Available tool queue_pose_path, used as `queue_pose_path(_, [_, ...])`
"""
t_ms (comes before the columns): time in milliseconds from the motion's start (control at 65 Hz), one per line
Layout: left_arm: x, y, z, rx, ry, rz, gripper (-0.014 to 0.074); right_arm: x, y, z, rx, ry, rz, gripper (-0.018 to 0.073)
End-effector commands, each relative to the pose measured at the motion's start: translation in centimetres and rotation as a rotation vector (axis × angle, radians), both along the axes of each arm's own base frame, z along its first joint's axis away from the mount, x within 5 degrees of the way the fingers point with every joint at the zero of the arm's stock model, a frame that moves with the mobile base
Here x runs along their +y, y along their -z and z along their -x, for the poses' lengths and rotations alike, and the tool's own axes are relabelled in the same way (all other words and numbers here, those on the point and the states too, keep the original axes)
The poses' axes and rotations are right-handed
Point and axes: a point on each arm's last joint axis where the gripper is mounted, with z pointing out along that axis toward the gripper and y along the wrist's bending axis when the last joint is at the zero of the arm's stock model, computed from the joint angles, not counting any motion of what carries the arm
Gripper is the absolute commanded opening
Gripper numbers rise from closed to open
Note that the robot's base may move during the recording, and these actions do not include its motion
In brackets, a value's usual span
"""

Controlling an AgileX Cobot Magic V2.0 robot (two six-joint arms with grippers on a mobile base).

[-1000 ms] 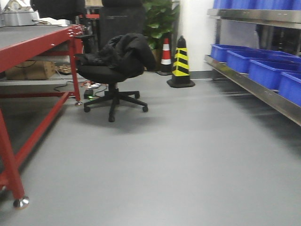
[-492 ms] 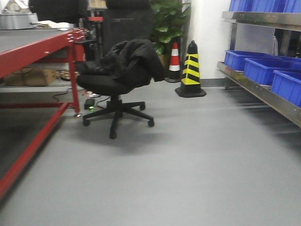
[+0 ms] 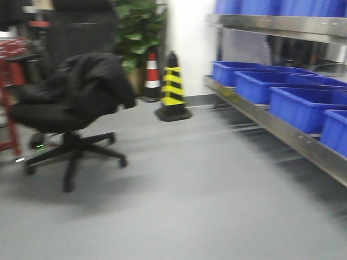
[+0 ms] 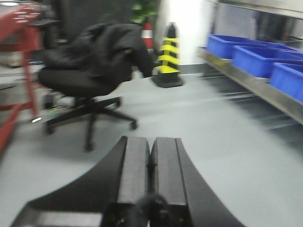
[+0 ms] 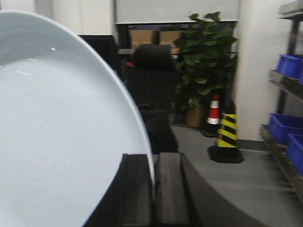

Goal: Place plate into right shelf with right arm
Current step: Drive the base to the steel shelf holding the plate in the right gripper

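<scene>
Carry step. Right end effector (image 5: 154, 189) clamped on the plate (image 5: 61, 132) rim, plate on edge. Left end effector (image 4: 151, 161) closed, empty. Right shelf (image 3: 271, 24) well apart; next probably approach, then clear the blue crates (image 3: 295, 105).

You're in what looks like a workshop or robotics lab with a storage side, not a home. The right shelf (image 3: 271, 24) is shiny industrial steel racking loaded with rows of blue crates (image 3: 295, 105), and a red-framed table (image 4: 19, 21) stands across the bare grey floor (image 3: 190, 189) from it. A black-and-yellow cone (image 3: 172, 86) and a red-and-white cone (image 3: 152, 76) stand by the white wall beside a potted plant (image 5: 203, 56). A rolling office chair (image 3: 59, 116) with a dark jacket (image 3: 92, 81) thrown over it and cardboard boxes (image 5: 147, 36) at the back suggest a shared workspace.
</scene>
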Motion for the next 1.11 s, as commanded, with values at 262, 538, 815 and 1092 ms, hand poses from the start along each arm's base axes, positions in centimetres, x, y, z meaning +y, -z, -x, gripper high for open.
queue_pose_path(262, [0.00, -0.54, 0.00, -0.082, 0.002, 0.015, -0.0047, -0.49, -1.60, 0.27, -0.093, 0.037, -0.061, 0.0057])
queue_pose_path(538, [0.00, -0.54, 0.00, -0.082, 0.002, 0.015, -0.0047, -0.48, -1.58, 0.23, -0.092, 0.037, -0.061, 0.0057])
queue_pose_path(815, [0.00, -0.54, 0.00, -0.082, 0.002, 0.015, -0.0047, -0.48, -1.58, 0.24, -0.092, 0.037, -0.061, 0.0057])
queue_pose_path(1092, [0.00, -0.54, 0.00, -0.082, 0.002, 0.015, -0.0047, -0.48, -1.58, 0.24, -0.092, 0.037, -0.061, 0.0057])
